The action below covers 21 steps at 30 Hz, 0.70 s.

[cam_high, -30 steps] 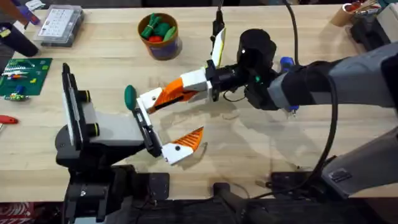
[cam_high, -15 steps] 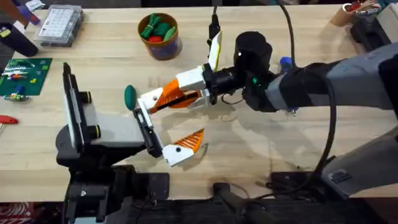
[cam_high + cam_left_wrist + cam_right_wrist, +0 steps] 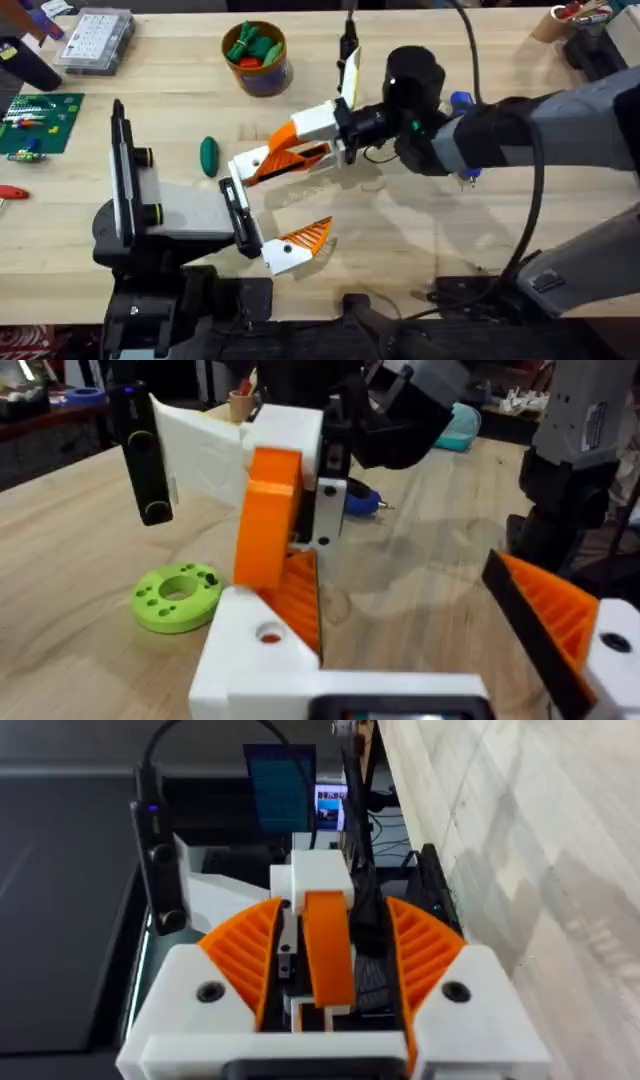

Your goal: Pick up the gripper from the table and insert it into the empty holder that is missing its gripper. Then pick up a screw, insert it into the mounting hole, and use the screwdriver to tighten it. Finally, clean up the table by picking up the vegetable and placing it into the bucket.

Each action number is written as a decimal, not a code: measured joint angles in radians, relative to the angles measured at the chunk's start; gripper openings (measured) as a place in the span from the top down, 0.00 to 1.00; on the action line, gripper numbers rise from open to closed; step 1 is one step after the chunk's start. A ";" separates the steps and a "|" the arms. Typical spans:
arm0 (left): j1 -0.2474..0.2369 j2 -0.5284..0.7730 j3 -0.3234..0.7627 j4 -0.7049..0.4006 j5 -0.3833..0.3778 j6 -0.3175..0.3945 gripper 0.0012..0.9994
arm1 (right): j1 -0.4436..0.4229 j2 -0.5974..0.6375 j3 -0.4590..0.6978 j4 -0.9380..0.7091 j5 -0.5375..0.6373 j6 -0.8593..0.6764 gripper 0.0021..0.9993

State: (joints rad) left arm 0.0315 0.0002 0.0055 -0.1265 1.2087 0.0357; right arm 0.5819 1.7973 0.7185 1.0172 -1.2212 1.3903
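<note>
From overhead, the right gripper (image 3: 285, 160) reaches toward nine o'clock across the table (image 3: 440, 240), its ribbed orange pads open around the gripper (image 3: 262, 163), the long orange wedge, whose white block base meets the holder (image 3: 234, 190) at the tip of the device's black bar. The right wrist view adds the gap on each side: the smooth orange wedge (image 3: 328, 948) stands upright between two ribbed pads (image 3: 243, 952), and the table runs edge-on beside it. The left wrist view looks back along the wedge (image 3: 268, 515), with the holder's white block (image 3: 262, 650) and its round mounting hole in front and a lime green ring (image 3: 178, 595) lying flat on the wood beyond; this ring is hidden from overhead. The left gripper (image 3: 262, 225) has its fingers spread, one finger place being the holder with the long orange wedge and the other a shorter orange wedge (image 3: 300, 240) at five o'clock from it. The vegetable (image 3: 208, 155), a glossy dark green oval, lies on the planks at ten o'clock from the holder. The bucket (image 3: 258, 58) stands at twelve o'clock, holding green and red toy pieces.
</note>
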 joint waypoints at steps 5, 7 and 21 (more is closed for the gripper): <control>0.000 0.000 0.000 0.000 0.000 0.000 0.01 | -0.068 0.000 0.000 0.000 -0.034 0.000 0.26; 0.000 0.000 0.000 0.000 0.000 0.000 0.01 | -0.102 0.000 0.000 0.003 -0.052 -0.001 0.10; 0.000 0.000 0.000 0.000 0.000 0.000 0.01 | -0.274 0.000 0.000 0.004 -0.151 -0.011 0.00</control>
